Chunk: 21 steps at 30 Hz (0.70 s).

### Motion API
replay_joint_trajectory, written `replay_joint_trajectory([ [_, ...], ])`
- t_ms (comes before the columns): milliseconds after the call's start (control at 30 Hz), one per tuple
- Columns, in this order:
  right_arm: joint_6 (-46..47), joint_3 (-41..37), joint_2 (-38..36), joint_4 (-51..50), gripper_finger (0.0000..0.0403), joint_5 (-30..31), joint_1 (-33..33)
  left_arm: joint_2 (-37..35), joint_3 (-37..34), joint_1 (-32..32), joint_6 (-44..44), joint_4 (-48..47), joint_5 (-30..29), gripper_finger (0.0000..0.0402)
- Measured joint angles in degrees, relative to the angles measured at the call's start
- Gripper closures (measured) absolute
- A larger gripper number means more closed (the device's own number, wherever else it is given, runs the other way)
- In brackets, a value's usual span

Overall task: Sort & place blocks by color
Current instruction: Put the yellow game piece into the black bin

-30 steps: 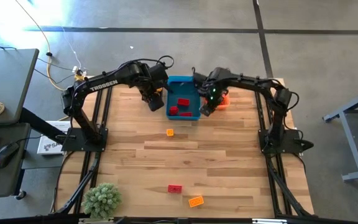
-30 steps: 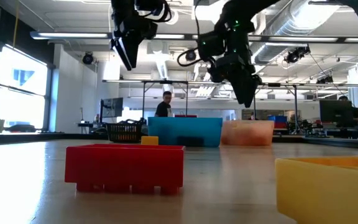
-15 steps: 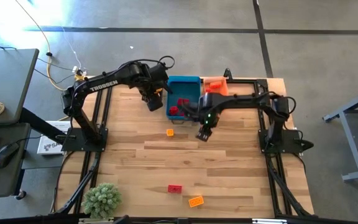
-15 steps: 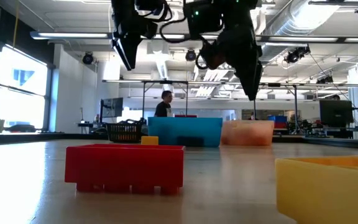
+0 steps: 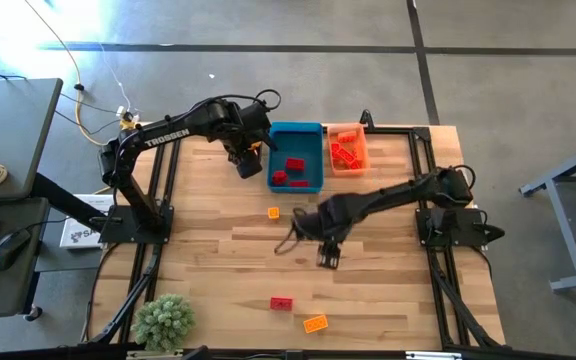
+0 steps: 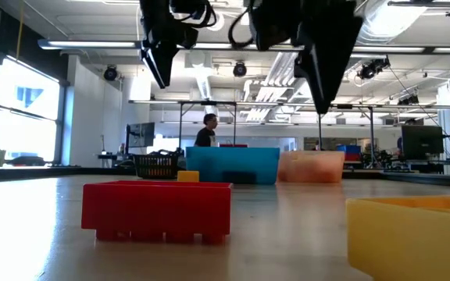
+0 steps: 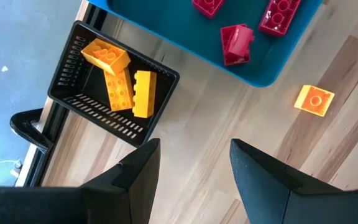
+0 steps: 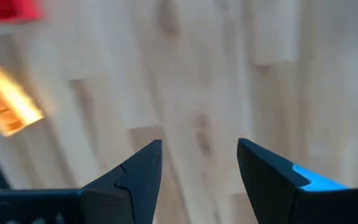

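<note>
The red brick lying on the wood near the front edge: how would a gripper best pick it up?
Probably from straight above, fingers closing across the two long sides of the red brick. It lies flat and alone, clear of the orange brick beside it. The open right gripper is nearest.

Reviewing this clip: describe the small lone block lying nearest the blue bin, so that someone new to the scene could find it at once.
Start at the blue bin at the table's far edge, which holds red blocks. Just in front of its left corner, on bare wood, lies a small orange-yellow block, square with a single stud. It lies alone mid-table, while the red block and the larger orange block lie together near the front edge.
</note>
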Motion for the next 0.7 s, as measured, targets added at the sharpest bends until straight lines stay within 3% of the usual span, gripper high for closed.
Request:
replay_joint_trajectory([
  [300, 3.01, 0.0, 0.0, 8.0, 0.0208, -0.05, 8.0, 0.0, 0.0, 0.0, 0.0, 0.09, 0.02, 0.0218],
  [700, 5.39, 0.0, 0.0, 15.29, 0.0208, -0.21, 13.67, 0.0, 0.0, 0.0, 0.0, 0.28, 0.04, 0.0218],
])
